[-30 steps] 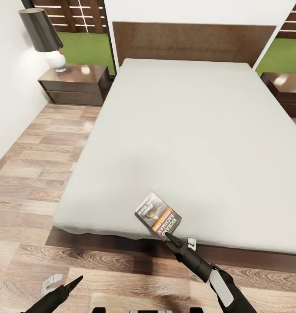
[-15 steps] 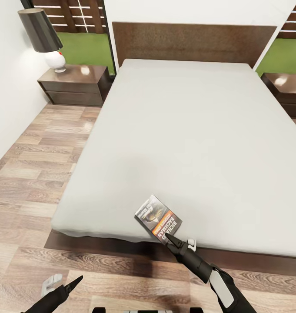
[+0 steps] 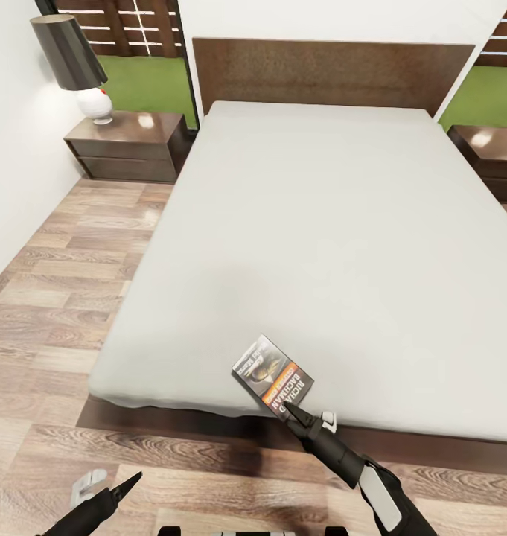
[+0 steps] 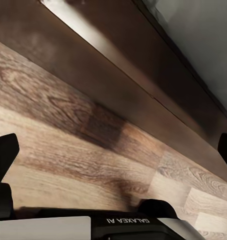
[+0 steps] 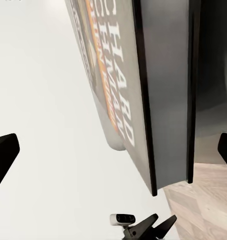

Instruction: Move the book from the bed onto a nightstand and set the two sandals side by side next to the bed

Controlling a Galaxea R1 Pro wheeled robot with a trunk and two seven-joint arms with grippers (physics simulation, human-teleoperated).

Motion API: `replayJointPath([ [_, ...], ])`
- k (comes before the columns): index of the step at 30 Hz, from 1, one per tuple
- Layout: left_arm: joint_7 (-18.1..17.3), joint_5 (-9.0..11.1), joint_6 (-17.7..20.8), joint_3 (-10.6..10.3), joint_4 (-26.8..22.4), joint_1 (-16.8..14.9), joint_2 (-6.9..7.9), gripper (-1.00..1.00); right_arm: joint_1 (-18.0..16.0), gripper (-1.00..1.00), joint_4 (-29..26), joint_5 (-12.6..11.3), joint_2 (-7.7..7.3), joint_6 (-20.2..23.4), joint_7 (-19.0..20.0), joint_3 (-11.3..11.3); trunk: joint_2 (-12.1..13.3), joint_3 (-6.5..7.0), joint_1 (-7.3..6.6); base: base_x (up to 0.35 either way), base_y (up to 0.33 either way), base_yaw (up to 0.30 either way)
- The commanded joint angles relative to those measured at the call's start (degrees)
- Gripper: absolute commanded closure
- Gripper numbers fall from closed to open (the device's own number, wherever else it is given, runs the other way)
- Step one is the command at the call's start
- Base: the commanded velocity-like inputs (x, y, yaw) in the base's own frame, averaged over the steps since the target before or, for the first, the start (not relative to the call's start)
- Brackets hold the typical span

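Right black tool [image 3: 289,408], fingers wide apart, reaches the small dark paperback book [image 3: 273,374] lying flat near the foot edge of the light-grey bed [image 3: 320,223]; left tool [image 3: 126,482], opening undeterminable, hovers over plank floor [image 3: 52,313].

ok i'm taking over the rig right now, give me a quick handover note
Right gripper: jaws open, tips at the near edge of the book, nothing held.
Left gripper: jaws open and empty, low over the wood floor by the foot of the bed.
The book lies flat on the mattress near the foot edge.
Nightstands: one at the head's left with a lamp, one at the right.
Done: nothing placed yet.
Left: grasp the book, carry it to a nightstand, then find the two sandals and pair them beside the bed.
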Motion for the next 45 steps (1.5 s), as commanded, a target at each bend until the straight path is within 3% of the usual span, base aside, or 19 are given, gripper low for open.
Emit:
replayJointPath([
  [1, -0.23, 0.46, 0.6, 0.03, 0.07, -0.05, -0.01, -1.0, -0.79, -1.0, 0.03, -0.04, 0.08, 0.47, -0.02, -0.14, -0.01, -0.02, 0.02, 0.113, 0.116, 0.0],
  [22, -0.23, 0.46, 0.53, 0.03, 0.07, -0.05, -0.01, -1.0, -0.79, -1.0, 0.03, -0.04, 0.08, 0.47, -0.15, -0.14, -0.01, -0.02, 0.02, 0.012, 0.012, 0.0],
  [23, -0.23, 0.46, 0.53, 0.05, 0.08, -0.05, -0.01, -1.0, -0.79, 1.0, 0.03, -0.04, 0.08, 0.49, -0.17, -0.14, -0.01, -0.02, 0.02, 0.0, 0.0, 0.0],
  [38, -0.26, 0.46, 0.53, 0.06, 0.08, -0.05, -0.01, -1.0, -0.79, 1.0, 0.03, -0.09, 0.08, 0.56, -0.2, -0.14, -0.01, -0.02, 0.02, 0.0, 0.0, 0.0],
  [45, -0.23, 0.46, 0.61, 0.03, 0.05, -0.05, -0.01, -1.0, -0.79, 1.0, 0.03, -0.08, 0.08, 0.56, -0.2, -0.14, 2.8, 1.23, -1.52, 0.0, 0.0, 0.0],
])
